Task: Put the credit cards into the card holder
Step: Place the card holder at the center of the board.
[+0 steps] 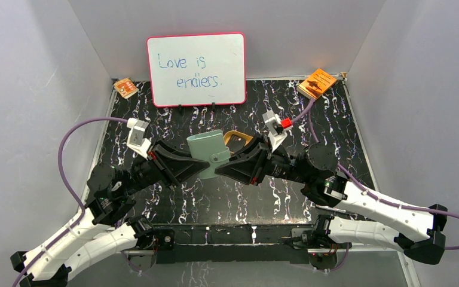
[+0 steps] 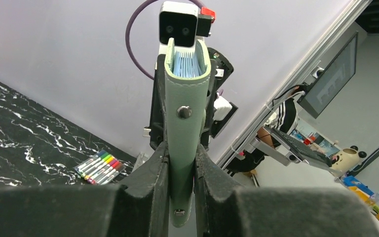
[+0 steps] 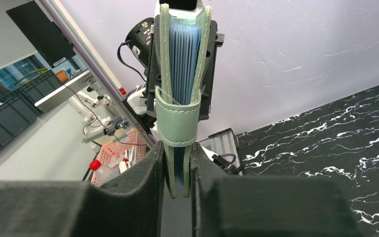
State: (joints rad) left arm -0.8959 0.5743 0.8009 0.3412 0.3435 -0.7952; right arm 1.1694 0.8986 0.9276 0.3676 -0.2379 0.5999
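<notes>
Nearest, the left gripper [image 2: 181, 165] has its fingers clenched on the card holder [image 2: 185, 98] at the edge bearing the snap stud. The right gripper [image 3: 177, 160] pinches the opposite edge, where the strap [image 3: 176, 126] loops across. The wallet hangs between both pairs of fingers, above the table [image 1: 227, 197].

The risk, as I judge it, is that both grips squeeze the covers together, so no pocket can open, and a pull apart could slip it from one grip. Beyond the fingers lies the tray [image 1: 245, 137]; no credit cards can be made out.
</notes>
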